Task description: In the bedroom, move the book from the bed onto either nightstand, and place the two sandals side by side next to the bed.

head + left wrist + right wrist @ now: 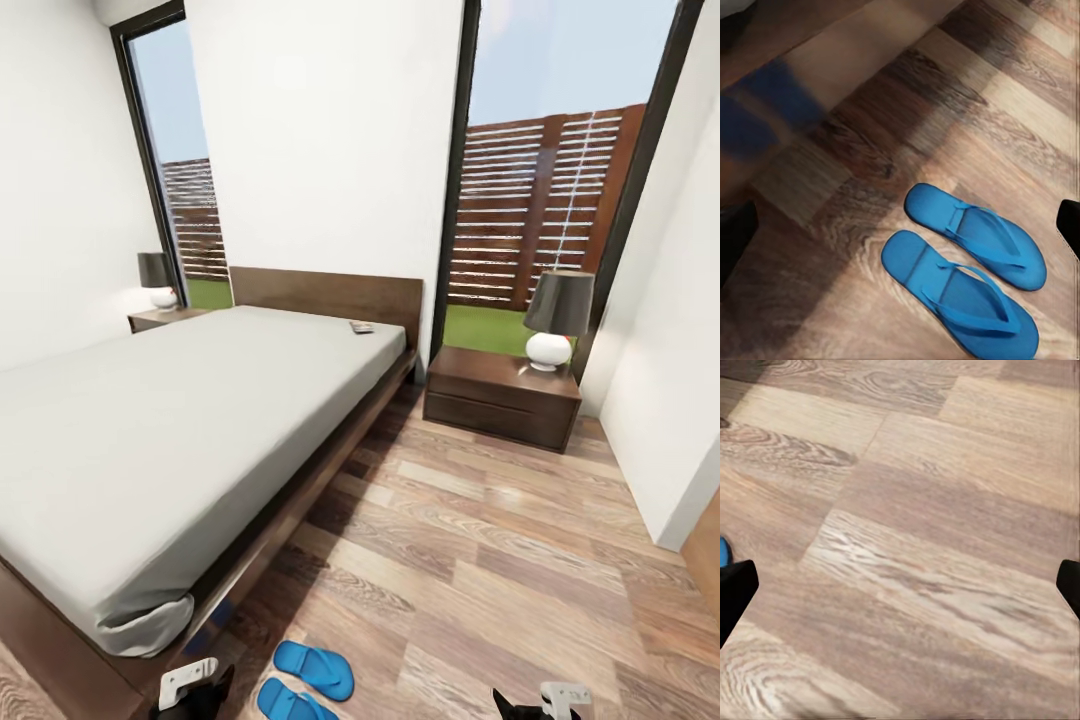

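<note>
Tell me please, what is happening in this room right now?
A robot stands at the foot of the bed. The two sandals lie side by side on the wood floor next to it. Both claws are open and hold nothing. The book lies on the mattress near the headboard, with a nightstand beyond.

Glossy wood-plank floor (520, 560), smooth matt mattress (150, 430), dark wooden nightstand (500, 395)

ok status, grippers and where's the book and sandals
Left gripper and right gripper open, empty. Sandals side by side on floor by bed. Book on mattress near headboard. Path clear.
</note>
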`<state>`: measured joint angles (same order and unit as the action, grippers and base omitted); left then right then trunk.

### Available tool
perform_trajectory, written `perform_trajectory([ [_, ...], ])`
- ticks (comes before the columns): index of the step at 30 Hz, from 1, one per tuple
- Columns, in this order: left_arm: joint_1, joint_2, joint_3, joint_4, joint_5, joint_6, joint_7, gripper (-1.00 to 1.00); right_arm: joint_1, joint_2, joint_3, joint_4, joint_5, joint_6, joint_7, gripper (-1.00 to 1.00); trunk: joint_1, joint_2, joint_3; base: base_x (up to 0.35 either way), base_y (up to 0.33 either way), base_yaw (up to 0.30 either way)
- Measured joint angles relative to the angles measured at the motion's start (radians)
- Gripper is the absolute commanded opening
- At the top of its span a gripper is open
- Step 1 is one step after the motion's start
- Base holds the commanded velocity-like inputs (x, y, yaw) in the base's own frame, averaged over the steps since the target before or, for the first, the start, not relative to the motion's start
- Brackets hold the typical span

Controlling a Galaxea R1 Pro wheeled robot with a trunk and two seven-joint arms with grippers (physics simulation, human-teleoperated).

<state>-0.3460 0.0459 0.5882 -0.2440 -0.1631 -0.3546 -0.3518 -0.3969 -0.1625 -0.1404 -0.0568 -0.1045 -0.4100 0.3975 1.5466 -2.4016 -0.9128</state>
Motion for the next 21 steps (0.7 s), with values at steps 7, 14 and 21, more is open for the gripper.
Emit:
perform_trajectory([
  [7,0.0,0.0,0.0,0.0,0.0,0.0,0.0,1.0,-0.001,0.0,0.0,0.0,0.0,0.0,0.0,1.0,0.0,0.0,0.0,0.0,0.0,-0.283],
  [14,0.0,0.0,0.0,0.0,0.0,0.0,0.0,1.0,0.0,0.0,0.0,0.0,0.0,0.0,0.0,1.0,0.0,0.0,0.0,0.0,0.0,-0.282],
  [21,0.0,0.0,0.0,0.0,0.0,-0.001,0.0,1.0,-0.001,0.0,0.0,0.0,0.0,0.0,0.0,1.0,0.0,0.0,0.0,0.0,0.0,-0.282],
])
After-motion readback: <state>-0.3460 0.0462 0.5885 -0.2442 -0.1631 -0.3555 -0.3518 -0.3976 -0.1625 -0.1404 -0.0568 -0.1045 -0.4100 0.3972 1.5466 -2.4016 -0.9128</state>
